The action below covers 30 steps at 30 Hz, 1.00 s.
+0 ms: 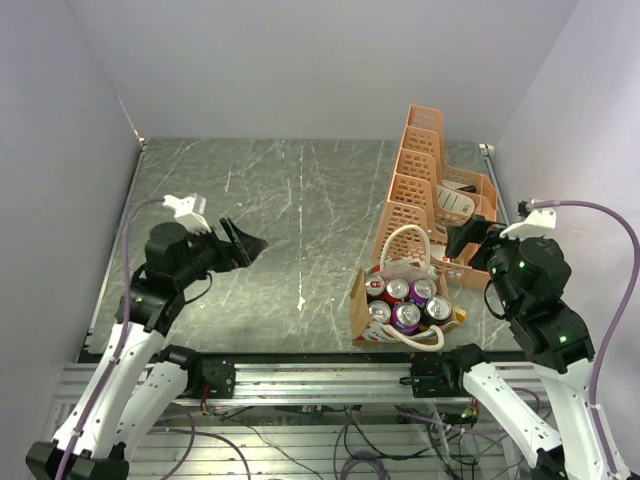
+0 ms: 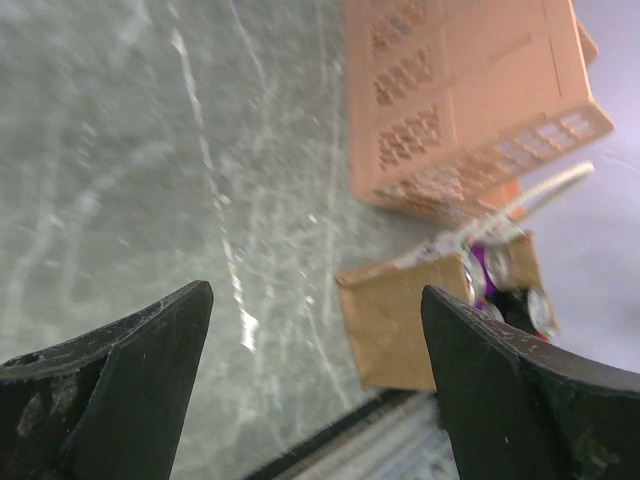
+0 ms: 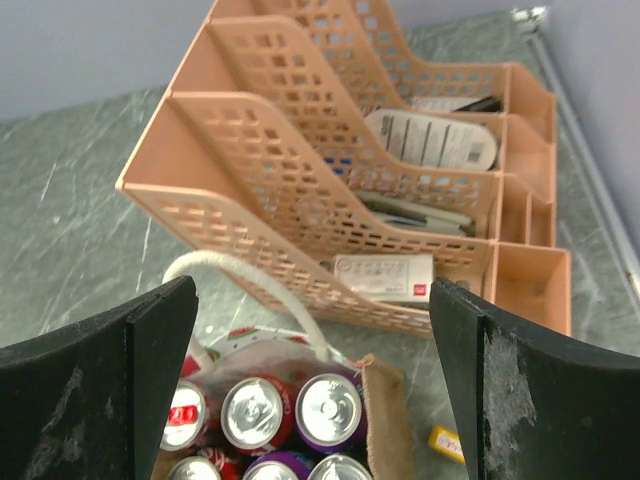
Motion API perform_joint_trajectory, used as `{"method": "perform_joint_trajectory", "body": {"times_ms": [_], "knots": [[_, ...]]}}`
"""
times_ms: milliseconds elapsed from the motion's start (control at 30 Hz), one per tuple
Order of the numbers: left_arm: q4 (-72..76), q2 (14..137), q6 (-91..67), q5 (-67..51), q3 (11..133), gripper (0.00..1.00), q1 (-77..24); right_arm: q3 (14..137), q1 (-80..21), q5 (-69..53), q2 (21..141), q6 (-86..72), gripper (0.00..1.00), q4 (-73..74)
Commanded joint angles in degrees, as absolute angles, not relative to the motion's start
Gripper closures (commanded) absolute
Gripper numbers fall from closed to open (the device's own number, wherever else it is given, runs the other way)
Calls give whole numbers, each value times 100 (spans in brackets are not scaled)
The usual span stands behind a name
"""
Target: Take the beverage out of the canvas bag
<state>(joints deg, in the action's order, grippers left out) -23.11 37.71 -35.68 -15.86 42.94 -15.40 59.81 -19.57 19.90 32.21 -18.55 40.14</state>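
**Approach over the bag, no can gripped yet**

The canvas bag (image 1: 360,306) stands open by the near edge of the table (image 1: 280,200), right of the middle, with six cans (image 1: 406,316) packed upright and tight inside. Its white loop handles (image 3: 215,257) arch over the mouth. Just behind it, along the right edge, sits the orange rack (image 1: 420,170).

The right gripper (image 1: 464,240) hovers near the bag's far right side with its jaws spread wide and empty. The left gripper (image 1: 240,245) hangs well apart towards the left edge, its jaws also parted and empty.

We judge this the reach-in step. Next we need the left jaws lowered around one can top, clear of the handles and the neighbouring cans.
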Motion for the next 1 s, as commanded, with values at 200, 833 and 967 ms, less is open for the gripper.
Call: {"method": "perform_joint_trajectory", "body": {"times_ms": [200, 833, 967], "knots": [[94, 4229, -5069, -2118, 3550, 4, -3292, 5527, -1867, 658, 3125, -2341, 0, 4419], [-1771, 9215, -2863, 1678, 7615, 21, -7741, 5202, -1847, 1006, 1580, -3195, 7, 4734], [-1741, 9469, -2827, 1834, 7799, 24, -7770, 5136, -1851, 1167, 1169, -3230, 8, 4672]]}}
